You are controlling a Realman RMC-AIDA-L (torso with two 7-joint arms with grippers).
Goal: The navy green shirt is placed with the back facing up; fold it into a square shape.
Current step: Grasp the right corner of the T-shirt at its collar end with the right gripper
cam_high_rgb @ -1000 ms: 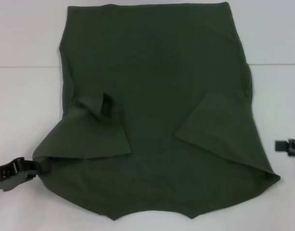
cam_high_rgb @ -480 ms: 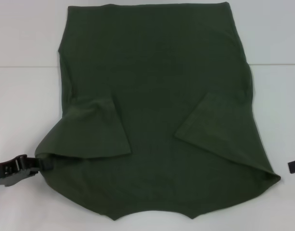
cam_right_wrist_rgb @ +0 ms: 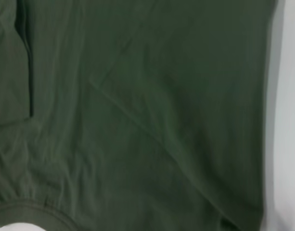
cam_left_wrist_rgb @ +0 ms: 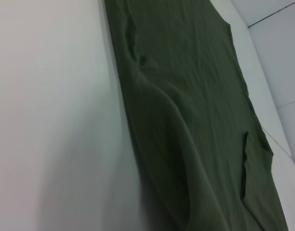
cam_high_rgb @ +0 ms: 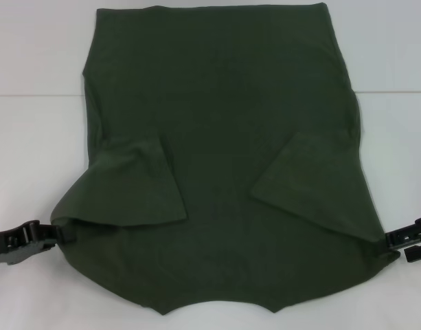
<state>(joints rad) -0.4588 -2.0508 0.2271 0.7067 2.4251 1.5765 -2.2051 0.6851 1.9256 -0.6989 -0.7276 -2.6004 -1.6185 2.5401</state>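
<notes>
Both sleeves already lie folded in over the shirt (cam_high_rgb: 224, 158), which is spread flat on the white table (cam_high_rgb: 31, 151). Left pincer (cam_high_rgb: 55, 235) sits at the shirt's left shoulder corner, apparently clenched on the fabric edge; right pincer (cam_high_rgb: 395, 244) sits at the right shoulder corner, still open. Judged step: pinch both near corners for the next fold. Good practice: grab both layers, lift evenly, carry toward the far hem, keep the sleeves from slipping out. Bare table shows beside the shirt's left and right edges; the collar edge lies nearest the robot.
</notes>
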